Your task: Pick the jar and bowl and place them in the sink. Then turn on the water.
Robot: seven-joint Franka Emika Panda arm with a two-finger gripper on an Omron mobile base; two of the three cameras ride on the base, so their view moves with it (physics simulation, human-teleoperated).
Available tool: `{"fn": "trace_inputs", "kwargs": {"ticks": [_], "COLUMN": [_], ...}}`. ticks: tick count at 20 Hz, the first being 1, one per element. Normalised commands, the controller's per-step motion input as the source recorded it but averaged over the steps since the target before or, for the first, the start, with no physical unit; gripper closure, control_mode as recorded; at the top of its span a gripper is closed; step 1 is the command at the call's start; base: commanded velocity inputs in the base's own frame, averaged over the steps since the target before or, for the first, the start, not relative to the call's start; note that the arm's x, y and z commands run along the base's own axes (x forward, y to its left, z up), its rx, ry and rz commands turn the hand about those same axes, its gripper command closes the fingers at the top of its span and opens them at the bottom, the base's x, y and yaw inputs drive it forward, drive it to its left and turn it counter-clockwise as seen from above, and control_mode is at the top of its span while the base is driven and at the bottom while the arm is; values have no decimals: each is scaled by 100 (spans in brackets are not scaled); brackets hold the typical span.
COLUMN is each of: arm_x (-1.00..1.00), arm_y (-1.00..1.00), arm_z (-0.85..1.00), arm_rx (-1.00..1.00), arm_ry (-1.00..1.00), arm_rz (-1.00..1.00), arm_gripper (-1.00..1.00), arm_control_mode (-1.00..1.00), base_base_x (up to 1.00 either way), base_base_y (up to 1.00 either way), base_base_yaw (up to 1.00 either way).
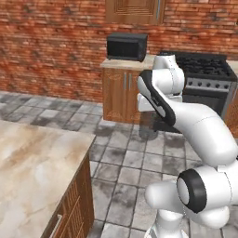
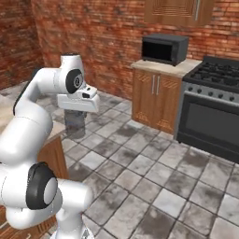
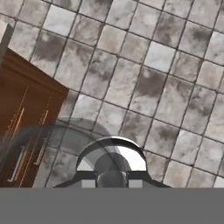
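jar (image 2: 74, 122) half hidden under hand

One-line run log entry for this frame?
gripper: shut on small translucent grey cylindrical jar | carried above grey tiled floor | beside wooden cabinet | phase: jar transport

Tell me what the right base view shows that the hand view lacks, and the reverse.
Right base view: black box microwave, black oven range, red brick wall. Hand view: slim metal handles on a brown wooden cabinet front, from above. Both: small translucent grey cylindrical jar clamped in the shut pincer, over grey stone floor tiles.
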Motion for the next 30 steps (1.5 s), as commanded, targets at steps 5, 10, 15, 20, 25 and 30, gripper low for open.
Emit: {"fn": "trace_inputs", "kwargs": {"ticks": [5,10,15,20,25,30], "arm_x": [0,0,0,0,0,0], "arm_y": [0,0,0,0,0,0], "arm_z": [0,0,0,0,0,0], "arm_rx": [0,0,0,0,0,0], "arm_ry": [0,0,0,0,0,0], "arm_rz": [0,0,0,0,0,0], "arm_gripper": [100,100,100,100,100,100], "arm_control_mode": [100,100,100,100,100,100], "base_base_x": [0,0,0,0,0,1], "base_base_y": [-12,-18,-13,-2,0,0], "base_base_yaw": [-48,-50,-52,-54,-56,-57]}}
